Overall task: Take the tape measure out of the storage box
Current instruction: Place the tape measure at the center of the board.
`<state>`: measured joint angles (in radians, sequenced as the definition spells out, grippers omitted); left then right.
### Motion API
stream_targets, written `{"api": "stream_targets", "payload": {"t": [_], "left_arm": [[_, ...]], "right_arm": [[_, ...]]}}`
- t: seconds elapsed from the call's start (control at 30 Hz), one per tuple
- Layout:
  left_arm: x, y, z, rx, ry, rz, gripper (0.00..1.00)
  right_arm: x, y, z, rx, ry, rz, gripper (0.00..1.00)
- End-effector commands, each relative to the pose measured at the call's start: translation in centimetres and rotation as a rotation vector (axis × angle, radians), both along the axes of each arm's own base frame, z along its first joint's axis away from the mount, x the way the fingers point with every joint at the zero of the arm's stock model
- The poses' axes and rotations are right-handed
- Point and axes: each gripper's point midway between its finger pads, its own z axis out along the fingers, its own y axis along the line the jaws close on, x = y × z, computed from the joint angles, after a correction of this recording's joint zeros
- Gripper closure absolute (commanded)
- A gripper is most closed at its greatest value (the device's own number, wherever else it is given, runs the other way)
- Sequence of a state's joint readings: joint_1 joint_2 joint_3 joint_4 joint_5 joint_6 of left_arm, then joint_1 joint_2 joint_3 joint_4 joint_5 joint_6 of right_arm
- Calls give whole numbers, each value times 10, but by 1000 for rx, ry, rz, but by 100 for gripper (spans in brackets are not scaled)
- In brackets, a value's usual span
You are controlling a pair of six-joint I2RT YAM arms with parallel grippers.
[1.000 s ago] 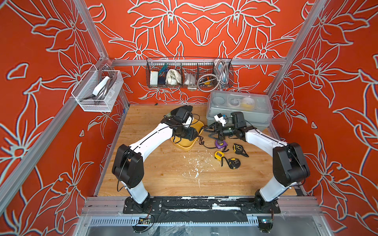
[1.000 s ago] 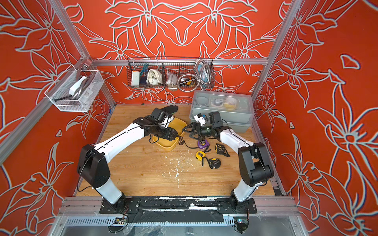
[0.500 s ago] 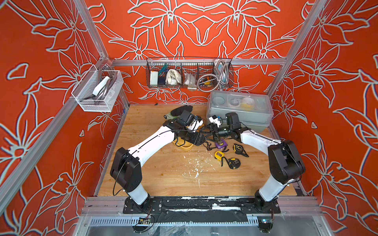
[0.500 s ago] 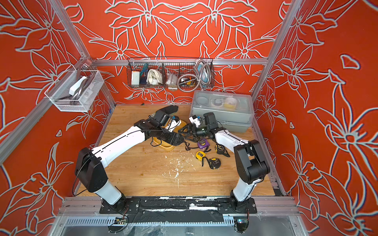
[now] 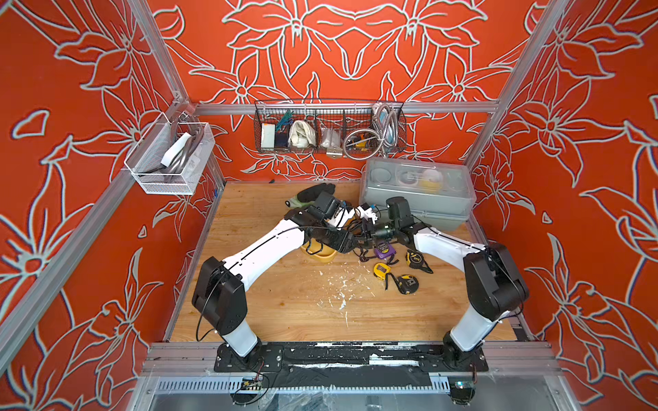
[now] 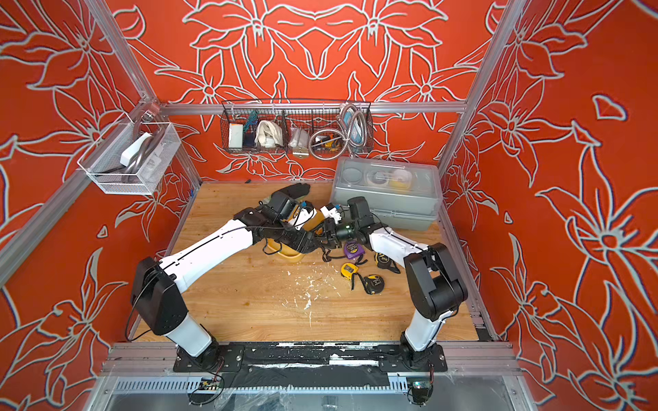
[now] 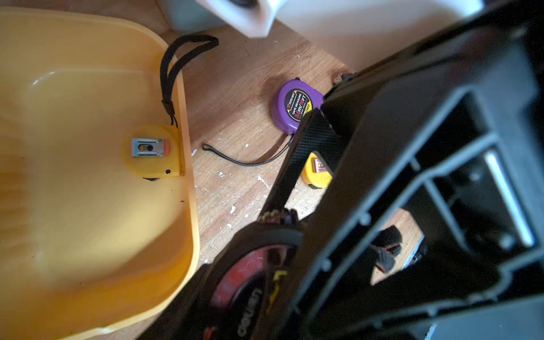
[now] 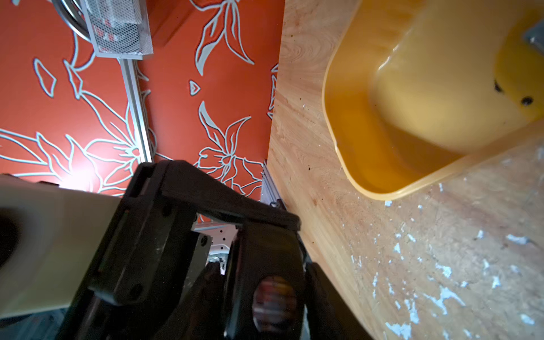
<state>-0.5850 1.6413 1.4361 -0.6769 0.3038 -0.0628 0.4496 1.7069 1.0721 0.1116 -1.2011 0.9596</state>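
Since last frame: left end effector (image 5: 350,244), clamping black tape measure (image 7: 250,276), cleared storage box (image 5: 322,257); right end effector (image 5: 365,237) clamped on too. Scuffed wooden table (image 5: 292,306), orange walls (image 5: 338,46).

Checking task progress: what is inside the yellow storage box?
One yellow tape measure lies against the storage box wall, its strap over the rim. The left arm covers the box's other end.
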Motion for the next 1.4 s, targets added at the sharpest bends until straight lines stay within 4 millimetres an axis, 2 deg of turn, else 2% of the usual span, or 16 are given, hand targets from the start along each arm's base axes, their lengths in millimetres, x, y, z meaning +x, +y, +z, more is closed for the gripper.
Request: {"api": "stream_targets", "payload": {"t": [0.0, 0.07, 0.17, 0.2, 0.27, 0.33, 0.4, 0.47, 0.57, 0.63, 0.77, 0.87, 1.0, 1.17, 1.37], "left_arm": [[13, -12, 29, -62, -83, -10, 56], [12, -13, 27, -61, -75, -17, 50], [14, -9, 24, -38, -78, 3, 25], [16, -6, 26, -30, -89, 23, 17], [19, -3, 36, -32, -124, 45, 8], [27, 4, 48, -24, -174, 93, 0], [40, 17, 57, -3, -204, 161, 0], [53, 31, 52, 30, -173, 226, 0], [71, 47, 27, 112, -88, 293, 0], [78, 50, 4, 173, -22, 302, 0], [87, 48, -35, 268, 73, 291, 0], [94, 46, -56, 302, 116, 292, 0], [98, 46, -81, 346, 161, 303, 0], [98, 49, -104, 386, 204, 318, 0], [101, 51, -118, 409, 219, 343, 0]], "right_arm": [[-12, 3, 3, 16, -7, 43, 67], [-11, 2, 4, 14, -7, 37, 71], [-9, 2, 6, 13, -14, 24, 73], [-6, 0, 7, 13, -16, 17, 74], [0, -6, 7, 11, -16, -8, 75], [9, -20, 9, 9, -18, -51, 76], [20, -44, 7, -7, -24, -116, 76], [28, -71, 0, -53, -32, -181, 77], [28, -103, -19, -155, -49, -225, 77], [23, -113, -38, -234, -37, -224, 77], [9, -117, -66, -280, 9, -211, 77], [-8, -117, -81, -317, 27, -186, 77], [-28, -107, -101, -372, 34, -121, 76], [-42, -88, -134, -466, 28, -40, 76], [-40, -81, -154, -500, 10, -37, 75]]}}
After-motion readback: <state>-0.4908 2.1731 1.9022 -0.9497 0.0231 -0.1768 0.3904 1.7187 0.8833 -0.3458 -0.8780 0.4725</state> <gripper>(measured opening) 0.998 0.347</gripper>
